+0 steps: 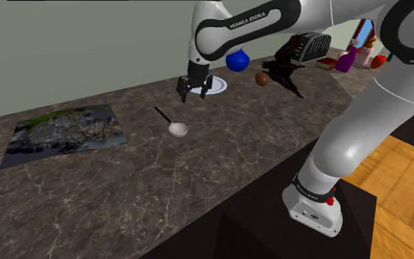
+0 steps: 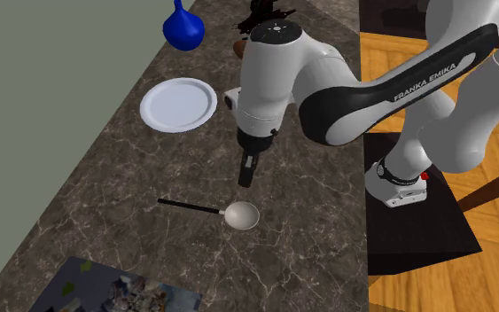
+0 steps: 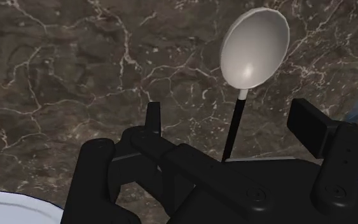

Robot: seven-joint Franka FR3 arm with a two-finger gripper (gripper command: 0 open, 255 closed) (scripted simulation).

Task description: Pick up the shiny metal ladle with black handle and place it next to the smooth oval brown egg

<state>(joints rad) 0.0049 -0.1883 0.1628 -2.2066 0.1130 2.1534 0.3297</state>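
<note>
Writing: "FRANKA EMIKA" in white capitals on the dark band of the arm [image 1: 251, 20]. No other legible text.

Count:
- One ladle [image 1: 171, 123].
- One egg [image 1: 262, 79].
- One plate [image 2: 178, 105].
- One vase [image 1: 237, 60].
- One printed picture [image 1: 65, 134].
- One purple bottle [image 1: 345, 60].

Ladle: pale grey bowl facing up, thin black handle. It lies flat on the tabletop [image 1: 198, 184], near the plate, on the plate's side toward the printed picture. Nothing touches it.

Egg: brown, resting on the tabletop near the plate, on the side away from the ladle.

Vase: blue, round-bodied, just beside the plate toward the wall [image 1: 65, 51].

Bottle: well apart from the plate, past the egg, among other small items too small to tell.

Hand [image 1: 195, 92]: black, pointing down over the tabletop between plate and ladle, just beside the plate's rim. Fingers [image 3: 153, 118] are spread apart and pinch nothing. In the wrist view the ladle handle runs in the gap between them without contact.

Surface: dark brown stone-look tabletop with pale veins. Room: plain grey-green wall behind the plate, and a wooden floor [image 1: 404, 176] beside the stand.
</note>
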